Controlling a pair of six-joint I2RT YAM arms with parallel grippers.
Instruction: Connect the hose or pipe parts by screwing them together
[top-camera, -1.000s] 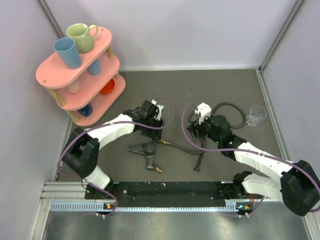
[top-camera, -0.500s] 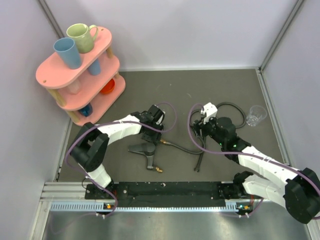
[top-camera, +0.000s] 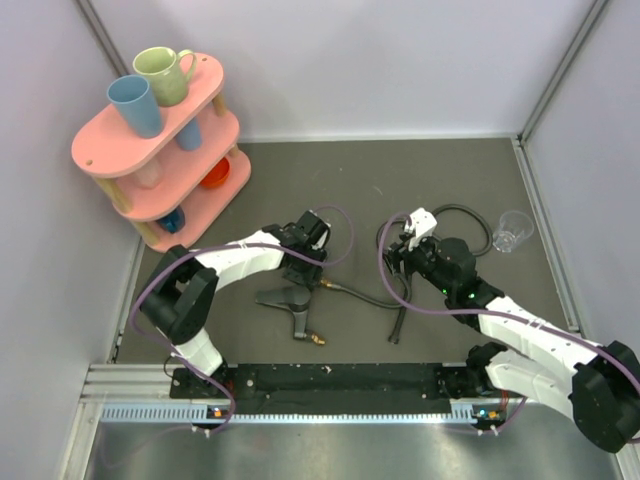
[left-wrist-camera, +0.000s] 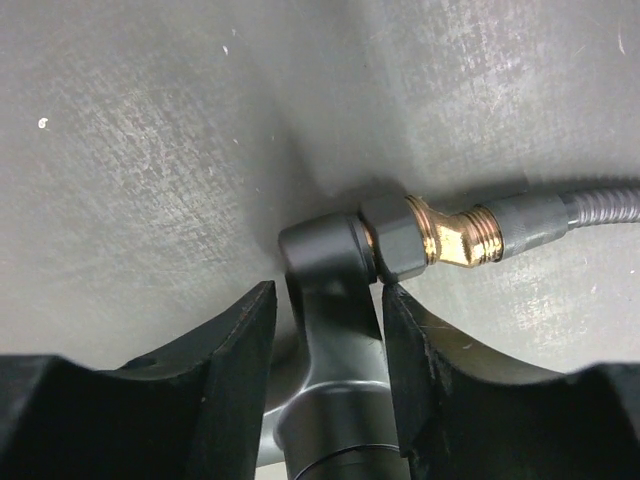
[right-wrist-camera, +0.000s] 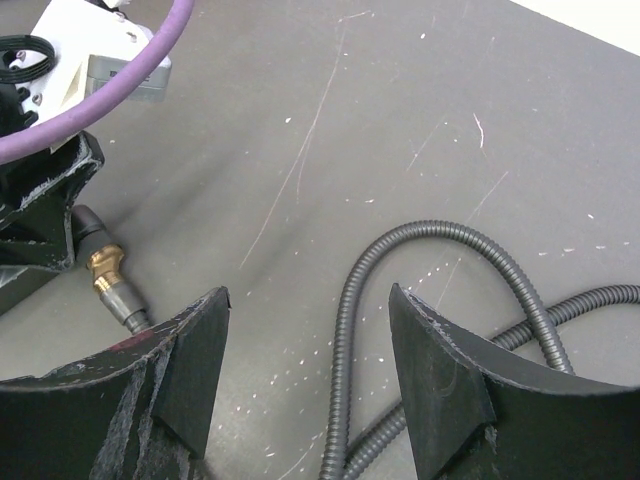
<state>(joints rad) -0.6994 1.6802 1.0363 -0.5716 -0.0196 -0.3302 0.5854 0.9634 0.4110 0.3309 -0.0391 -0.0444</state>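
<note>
Short dark grey forked fitting (top-camera: 288, 299), Y-shaped, flat on the dark grey tabletop (top-camera: 330, 180), below and to the right of the pink three-tier wooden rack (top-camera: 155, 150). Small brass threaded end (top-camera: 318, 340) bare on the branch farthest from the rack. On another branch, seen from the left wrist, a brass elbow (left-wrist-camera: 450, 235) seated between a dark collar and the end sleeve of the long thin dark grey ribbed hose (top-camera: 365, 297), all touching in one line. From there the hose leads rightward away from the rack and curls into loops on the tabletop, one bend directly below the right wrist camera.

Left arm low and bent toward the fitting, left gripper (left-wrist-camera: 325, 300) pointing down astride one branch. Fingers narrow, one black finger (left-wrist-camera: 410, 350) touching the branch, the other just beside it; firm pinch or not, cannot tell. Right arm extended on the side of the fitting away from the rack, right gripper (right-wrist-camera: 305, 300) above the hose, fingers spread wide, nothing between them.

Clear plastic cup (top-camera: 513, 230) upright, farthest from the rack, near the hose's outer loop.
</note>
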